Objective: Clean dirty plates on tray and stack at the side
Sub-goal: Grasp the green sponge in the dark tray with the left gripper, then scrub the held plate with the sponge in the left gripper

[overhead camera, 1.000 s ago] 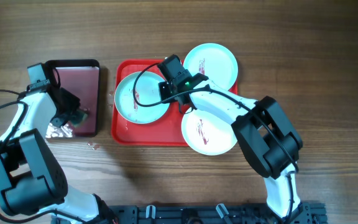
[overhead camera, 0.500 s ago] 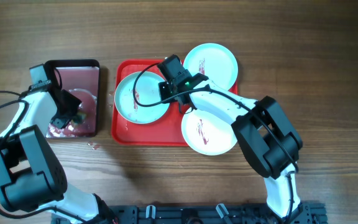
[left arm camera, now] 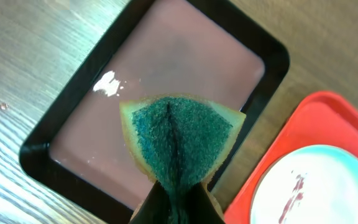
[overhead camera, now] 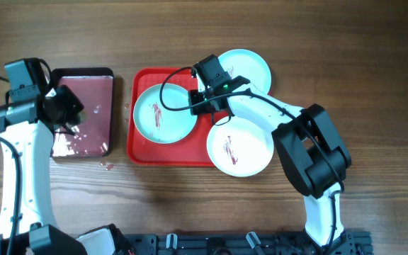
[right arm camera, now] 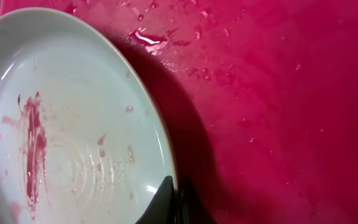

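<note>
A pale aqua plate (overhead camera: pixel 163 113) with a reddish smear lies on the left of the red tray (overhead camera: pixel 140 151). My right gripper (overhead camera: pixel 201 101) is shut on its right rim; the right wrist view shows the fingertips (right arm camera: pixel 164 191) pinching the plate (right arm camera: pixel 73 124) over the wet tray (right arm camera: pixel 266 93). A second aqua plate (overhead camera: pixel 245 69) overlaps the tray's far right corner. A white smeared plate (overhead camera: pixel 239 147) overlaps its near right corner. My left gripper (overhead camera: pixel 64 108) is shut on a green-and-yellow sponge (left arm camera: pixel 179 134) held above the small dark tray (left arm camera: pixel 185 50).
The black-rimmed dark tray (overhead camera: pixel 83 71) stands left of the red tray, its floor wet with pale patches. A few droplets (overhead camera: pixel 105 165) lie on the wooden table in front of it. The red tray's corner (left arm camera: pixel 319 118) and the aqua plate (left arm camera: pixel 319 186) show in the left wrist view.
My left gripper has risen from the dark tray with the sponge and shifted left. My right wrist has barely moved, still gripping the aqua plate's rim.
</note>
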Tool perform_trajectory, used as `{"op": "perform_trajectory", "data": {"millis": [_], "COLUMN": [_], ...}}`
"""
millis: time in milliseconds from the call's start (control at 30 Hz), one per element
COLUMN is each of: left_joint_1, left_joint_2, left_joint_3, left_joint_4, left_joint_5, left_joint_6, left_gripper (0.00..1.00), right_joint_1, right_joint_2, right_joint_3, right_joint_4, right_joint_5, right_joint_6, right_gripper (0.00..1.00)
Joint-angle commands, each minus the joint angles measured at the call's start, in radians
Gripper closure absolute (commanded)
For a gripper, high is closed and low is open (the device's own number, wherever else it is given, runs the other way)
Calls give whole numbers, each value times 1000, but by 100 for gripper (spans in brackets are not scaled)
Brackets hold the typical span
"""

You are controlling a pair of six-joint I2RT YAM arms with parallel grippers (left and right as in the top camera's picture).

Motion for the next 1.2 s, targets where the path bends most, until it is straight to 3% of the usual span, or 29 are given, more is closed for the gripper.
{"op": "perform_trajectory", "data": {"millis": [0,200,667,767,967,1167], "left_joint_1": [-3,-14,-27,-40,-242,-422], "left_joint_2": [32,70,70,70,95,275], "left_joint_3": [4,4,4,4,3,3], "left_joint_4": [9,31,42,34,80,153], "left_joint_5": [12,98,81,145,153,134], "left_joint_6": [134,173,173,173,110,-10], "left_gripper": [96,96,96,96,96,96], "right_joint_1": [3,3,3,-8,-40,-40], "right_joint_2": [35,35,35,35,35,35], "right_joint_3": [-5,-6,-5,-6,-6,-7], "right_joint_4": [-5,-4,21,30,37,28], "right_joint_5": [-43,-43,-52,-92,-192,-199], "right_joint_6": [-34,-33,-31,-31,-32,-34], "right_gripper": [96,96,96,96,96,96]}}
